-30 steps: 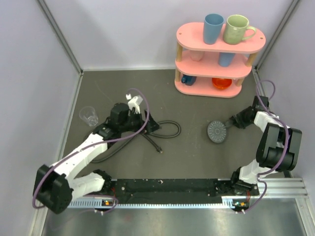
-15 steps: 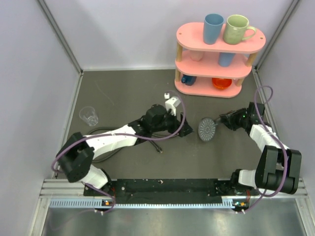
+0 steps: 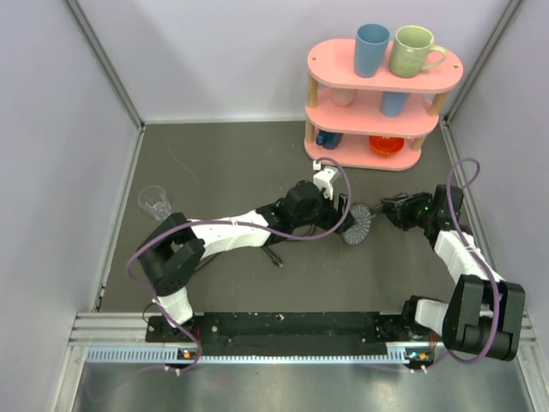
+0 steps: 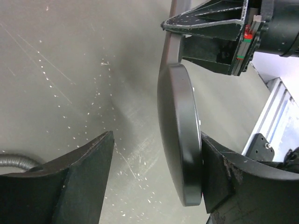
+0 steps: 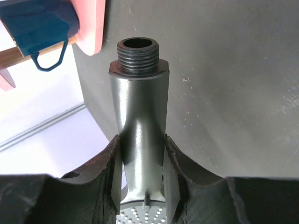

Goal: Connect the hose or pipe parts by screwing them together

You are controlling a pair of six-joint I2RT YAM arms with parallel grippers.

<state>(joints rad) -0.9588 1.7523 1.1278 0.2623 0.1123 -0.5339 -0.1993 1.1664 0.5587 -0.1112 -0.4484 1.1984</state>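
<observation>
The grey shower head (image 3: 358,225) is near the middle of the dark table (image 3: 223,163), a little to the right and in front of the pink shelf (image 3: 377,116). It is tilted, and its round part shows its face from above. The right gripper (image 3: 396,211) squeezes the straight handle (image 5: 139,116) tight, with one finger on each side. The end of the handle sticks out past the fingers and has a screw thread (image 5: 136,56) with a hole in it. Nothing is screwed onto it.

The left gripper (image 3: 341,225) reaches over from the other side. Its jaws are wide apart with the round part (image 4: 180,140) between them. One finger (image 4: 219,177) is right up against the round part. The other finger (image 4: 79,172) is well away from it.

The hose (image 4: 11,161) lies on the table behind the left gripper. Nothing holds it. From above, most of it hides under the left arm.

A blue cup (image 3: 372,50) and a green cup (image 3: 412,50) stand on top of the shelf. A clear glass (image 3: 155,202) stands far off to the left.
</observation>
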